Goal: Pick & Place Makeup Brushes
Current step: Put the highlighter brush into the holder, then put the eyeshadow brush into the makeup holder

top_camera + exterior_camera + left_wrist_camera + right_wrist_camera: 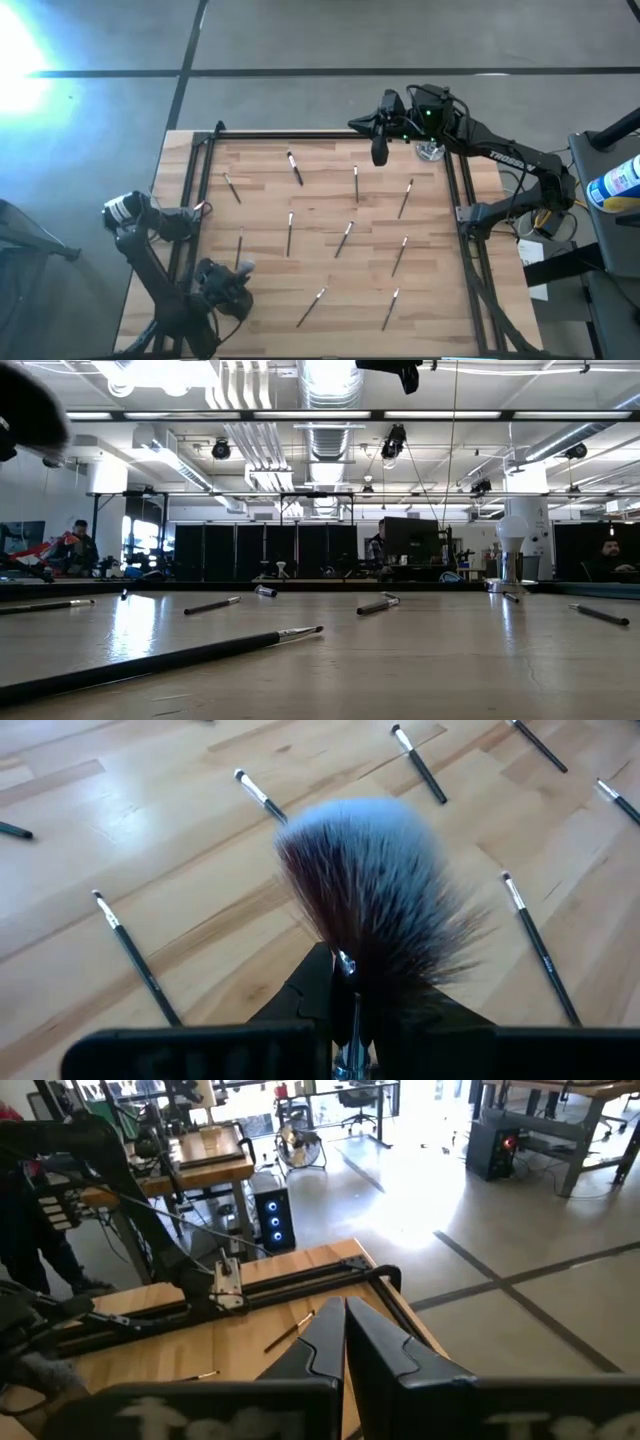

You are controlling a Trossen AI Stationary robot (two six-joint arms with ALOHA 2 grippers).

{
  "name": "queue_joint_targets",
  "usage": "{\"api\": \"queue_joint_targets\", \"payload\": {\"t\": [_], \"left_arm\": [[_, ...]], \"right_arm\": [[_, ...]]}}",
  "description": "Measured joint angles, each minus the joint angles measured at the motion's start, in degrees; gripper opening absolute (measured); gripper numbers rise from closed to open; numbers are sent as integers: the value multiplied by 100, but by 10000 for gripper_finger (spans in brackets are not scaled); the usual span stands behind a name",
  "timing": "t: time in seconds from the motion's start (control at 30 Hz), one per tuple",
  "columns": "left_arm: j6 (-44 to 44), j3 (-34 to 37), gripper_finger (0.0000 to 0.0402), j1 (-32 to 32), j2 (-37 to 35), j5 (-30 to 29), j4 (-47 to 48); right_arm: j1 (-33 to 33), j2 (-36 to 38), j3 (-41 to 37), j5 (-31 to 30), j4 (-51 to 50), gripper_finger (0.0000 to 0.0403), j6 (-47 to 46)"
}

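Note:
My left gripper (233, 277) is over the table's near left part, shut on the wide fluffy brush (375, 890), whose dark-red head has pale tips. Several thin dark-handled brushes lie flat and scattered on the wooden table, for instance a far one (295, 168), a middle one (344, 240) and a near one (311, 307). Some also show in the left wrist view (135, 955). My right gripper (380, 152) is shut and empty, raised above the table's far edge. It also shows in its own wrist view (345, 1325). No dark cup shows. My left gripper pinches the fluffy brush between its two fingers at the silver collar (345, 963) just under the head. The brush runs along the fingers, and the head sticks out past the fingertips. The handle is hidden by the gripper. The brush is lifted clear of the table.
A black rail frame (320, 137) borders the table. A white ball on a clear stand (512, 548) is at the far right, near a shiny thing (430, 152) under my right arm. Bare wood lies between the brushes. People sit in the room behind (78, 545).

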State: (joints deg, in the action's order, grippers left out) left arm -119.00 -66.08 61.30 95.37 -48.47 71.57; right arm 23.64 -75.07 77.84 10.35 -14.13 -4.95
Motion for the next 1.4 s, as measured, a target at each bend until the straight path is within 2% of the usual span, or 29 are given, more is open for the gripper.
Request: {"api": "queue_joint_targets", "payload": {"t": [0.3,0.63,0.73,1.0,1.1,1.23,1.33,1.4], "left_arm": [[0,0,75,0,-94,109,-18],[93,-32,81,0,-555,151,-7],[361,-106,82,0,-921,105,1],[1107,-86,81,-209,-2560,-706,24],[1646,-26,67,-578,-3172,-926,8],[2952,-15,25,-1363,-3810,-934,-96],[4118,16,5,-2080,-4159,-651,-447],[4987,154,2,-2589,-4393,-206,-922]], "right_arm": [[0,0,0,-135,15,8,20],[0,0,1,-139,166,8,111],[0,0,0,-139,162,8,110],[7,0,0,-144,51,8,238],[7,21,-13,-144,-129,8,257],[4,100,-216,-142,-325,8,268],[3,173,-501,-141,-331,8,179],[0,232,-716,-138,-292,8,95]]}}
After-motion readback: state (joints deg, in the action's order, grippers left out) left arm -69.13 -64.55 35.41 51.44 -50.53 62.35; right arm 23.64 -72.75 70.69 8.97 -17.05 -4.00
